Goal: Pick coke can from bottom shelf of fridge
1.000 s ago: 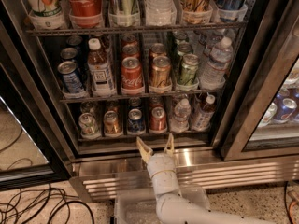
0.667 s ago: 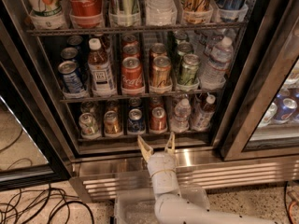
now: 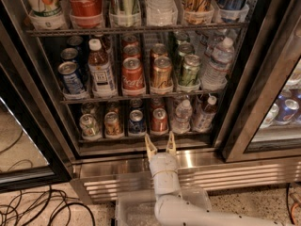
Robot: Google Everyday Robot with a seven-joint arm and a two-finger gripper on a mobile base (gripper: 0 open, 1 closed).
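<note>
The fridge (image 3: 141, 166) stands open before me, its racks full of drinks. On the bottom shelf (image 3: 141, 136) the small red coke can (image 3: 159, 120) sits in the front row, right of a blue can (image 3: 137, 122) and left of a water bottle (image 3: 181, 117). My gripper (image 3: 160, 143) is just below and in front of the coke can, at the shelf's front rail. Its two fingers point forward and are spread apart, with nothing between them. A bigger red Coca-Cola can (image 3: 132, 74) stands on the rack above.
A silver can (image 3: 89, 126) and a gold-orange can (image 3: 113, 125) stand at the shelf's left. A clear plastic bin (image 3: 136, 211) sits on the floor under my arm. Black cables (image 3: 42, 211) lie at bottom left. The door frame (image 3: 263, 79) is on the right.
My gripper has shifted slightly right and up toward the coke can. The cans have not moved.
</note>
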